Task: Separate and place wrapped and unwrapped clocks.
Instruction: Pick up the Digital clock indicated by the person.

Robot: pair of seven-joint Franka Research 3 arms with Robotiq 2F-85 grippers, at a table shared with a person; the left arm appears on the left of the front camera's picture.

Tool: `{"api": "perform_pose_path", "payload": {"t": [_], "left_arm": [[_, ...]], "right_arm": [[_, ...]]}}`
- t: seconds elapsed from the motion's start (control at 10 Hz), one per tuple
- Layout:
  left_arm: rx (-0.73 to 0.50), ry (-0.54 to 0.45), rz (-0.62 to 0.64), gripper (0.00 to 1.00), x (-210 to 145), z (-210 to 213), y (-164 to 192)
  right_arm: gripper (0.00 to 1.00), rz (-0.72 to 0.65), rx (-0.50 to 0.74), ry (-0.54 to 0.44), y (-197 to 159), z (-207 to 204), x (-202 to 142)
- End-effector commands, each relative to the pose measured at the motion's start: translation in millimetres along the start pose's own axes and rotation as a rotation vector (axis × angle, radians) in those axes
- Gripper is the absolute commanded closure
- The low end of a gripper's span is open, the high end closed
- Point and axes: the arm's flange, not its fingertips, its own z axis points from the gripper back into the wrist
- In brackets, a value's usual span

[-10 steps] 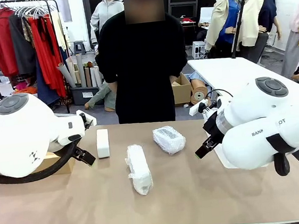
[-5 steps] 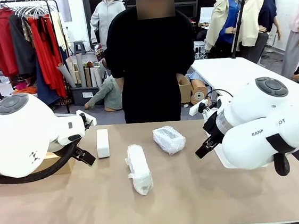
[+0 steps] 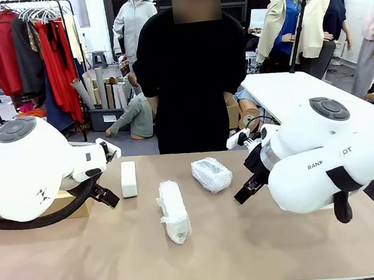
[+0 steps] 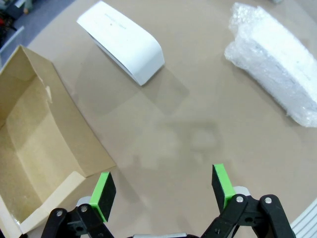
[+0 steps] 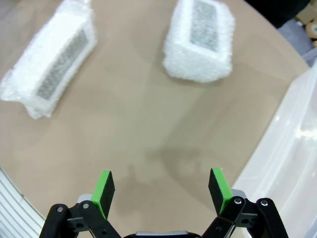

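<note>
The unwrapped clock (image 3: 129,179) is a bare white rounded block at the table's far left; the left wrist view shows the unwrapped clock (image 4: 124,42) lying ahead of the fingers. A long wrapped clock (image 3: 173,211) in crinkly film lies mid-table, and a squat wrapped clock (image 3: 211,174) lies behind it to the right. My left gripper (image 3: 107,195) hovers open just left of the white block, nothing between its green pads (image 4: 103,194). My right gripper (image 3: 243,193) hangs open right of the squat bundle (image 5: 200,39), with the long bundle (image 5: 49,64) farther off.
An open cardboard box (image 4: 34,144) sits on the table beside my left gripper. A clear plastic bin (image 5: 292,148) stands right of my right gripper. A person in black (image 3: 191,79) stands at the far edge, hands off the table.
My right arm has shifted a little to the left, toward the squat bundle. The person has stepped slightly to the right. The left arm has stayed still.
</note>
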Motion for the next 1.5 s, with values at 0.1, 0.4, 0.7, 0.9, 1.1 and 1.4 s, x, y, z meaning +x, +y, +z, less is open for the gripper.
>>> {"api": "perform_pose_path", "payload": {"t": [0.1, 0.4, 0.7, 0.9, 1.1, 1.4], "left_arm": [[-0.151, 0.051, -0.051, 0.00, 15, 23, 8], [-0.281, 0.055, -0.097, 0.00, 27, 47, 18], [-0.321, -0.118, -0.314, 0.00, 32, 66, 35], [-0.393, -0.227, -0.461, 0.00, 38, 69, 48], [-0.403, -0.332, -0.602, 0.00, 44, 75, 57], [-0.438, -0.347, -0.590, 0.00, 58, 74, 67]], "right_arm": [[0.00, 0.042, 0.104, 0.012, -10, 13, 15], [0.00, 0.089, 0.166, -0.007, -4, 27, 29], [0.00, 0.180, 0.346, -0.053, -17, 49, 47], [0.00, 0.264, 0.428, -0.079, -32, 58, 57], [0.00, 0.347, 0.456, -0.125, -49, 65, 63], [0.00, 0.418, 0.447, -0.190, -64, 67, 64]]}}
